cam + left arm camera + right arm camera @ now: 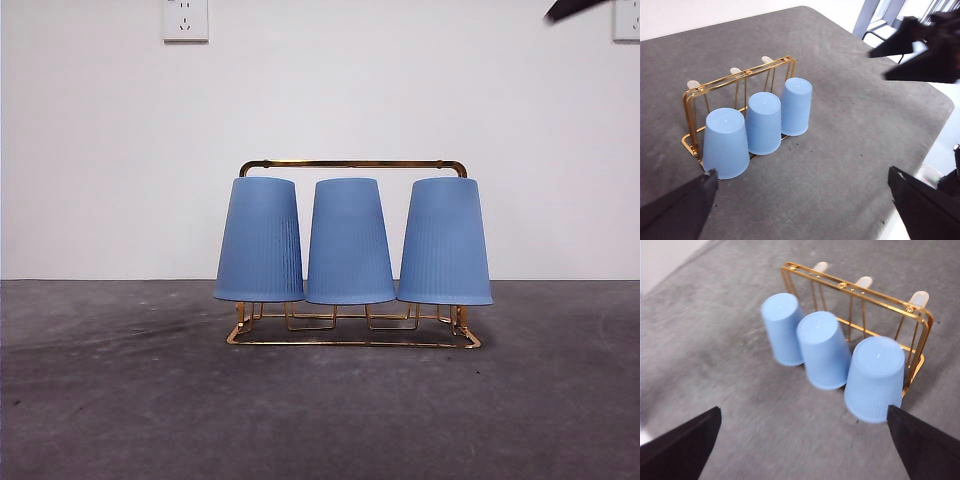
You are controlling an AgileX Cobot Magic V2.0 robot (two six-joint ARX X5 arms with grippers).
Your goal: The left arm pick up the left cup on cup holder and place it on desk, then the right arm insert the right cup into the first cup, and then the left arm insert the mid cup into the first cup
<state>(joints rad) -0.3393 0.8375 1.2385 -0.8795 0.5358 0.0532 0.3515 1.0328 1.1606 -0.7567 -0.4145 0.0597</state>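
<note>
Three blue ribbed cups hang upside down on the gold cup holder (352,163): left cup (260,240), mid cup (349,241), right cup (444,241). The holder stands on the dark grey desk (320,410). My left gripper (802,172) is open and empty, raised and apart from the cups, nearest the left cup (726,143); the mid cup (763,123) and right cup (796,106) lie beyond. My right gripper (804,408) is open and empty, raised, nearest the right cup (874,377); the mid cup (824,350) and left cup (782,329) follow.
White-tipped pegs (919,298) rise behind the cups. A black arm tip (575,8) shows at the front view's top right corner. The other arm's gripper (925,47) hangs over the desk's far edge. A white wall with a socket (185,19) stands behind.
</note>
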